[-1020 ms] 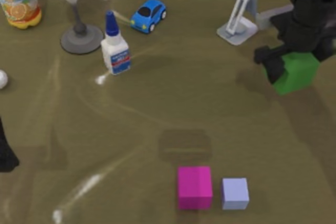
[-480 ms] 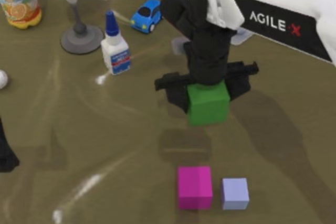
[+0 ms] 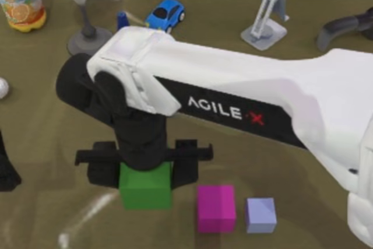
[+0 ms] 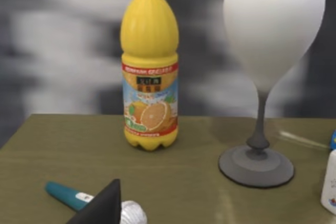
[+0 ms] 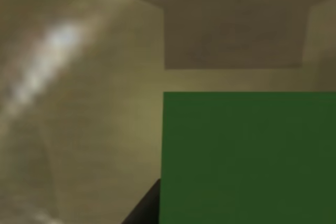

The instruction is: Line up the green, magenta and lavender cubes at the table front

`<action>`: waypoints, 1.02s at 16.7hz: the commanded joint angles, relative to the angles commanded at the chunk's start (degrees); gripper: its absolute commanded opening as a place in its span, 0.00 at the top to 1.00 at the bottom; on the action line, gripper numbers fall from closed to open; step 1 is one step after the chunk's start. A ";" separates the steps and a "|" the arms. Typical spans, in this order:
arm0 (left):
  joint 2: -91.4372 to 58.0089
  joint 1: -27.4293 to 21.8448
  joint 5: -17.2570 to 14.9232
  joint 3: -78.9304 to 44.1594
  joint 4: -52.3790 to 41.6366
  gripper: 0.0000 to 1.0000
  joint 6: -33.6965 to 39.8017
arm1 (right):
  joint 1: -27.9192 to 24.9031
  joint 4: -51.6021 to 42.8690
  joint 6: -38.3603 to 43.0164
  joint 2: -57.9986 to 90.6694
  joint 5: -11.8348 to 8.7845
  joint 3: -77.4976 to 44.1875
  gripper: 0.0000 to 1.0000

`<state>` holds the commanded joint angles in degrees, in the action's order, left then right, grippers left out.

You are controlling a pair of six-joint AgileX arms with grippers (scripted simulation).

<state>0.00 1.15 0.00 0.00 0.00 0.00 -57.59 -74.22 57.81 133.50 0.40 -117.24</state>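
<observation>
Right gripper (image 3: 144, 170) has carried green cube (image 3: 145, 188) from far right to front, left of magenta cube (image 3: 216, 208); jaws apparently clamped on it, release pending.

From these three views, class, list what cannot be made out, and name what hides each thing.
- Top view: the glue bottle shows only its blue cap; the right arm covers the rest.
- Top view: whether the green cube rests on the table is unclear; the right pincer covers its far side.
- Right wrist view: the cube fills the lower right, cut by the edges.
- Left pincer: cut by the edge.
</observation>
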 joint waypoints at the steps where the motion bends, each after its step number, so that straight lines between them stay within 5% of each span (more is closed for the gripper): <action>1: 0.00 0.00 0.00 0.00 0.00 0.00 0.00 | -1.35 0.01 1.59 -0.24 0.07 -0.10 1.00; 9: 0.00 0.00 0.00 0.00 0.00 0.00 0.00 | -2.39 1.05 2.89 -0.12 0.09 0.86 1.00; 17: 0.00 0.00 0.00 0.00 0.00 0.00 0.00 | -2.68 13.91 3.11 2.48 0.18 10.76 1.00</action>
<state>0.00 1.15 0.00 0.00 0.00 0.00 -60.27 -60.31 60.92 135.98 0.58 -106.48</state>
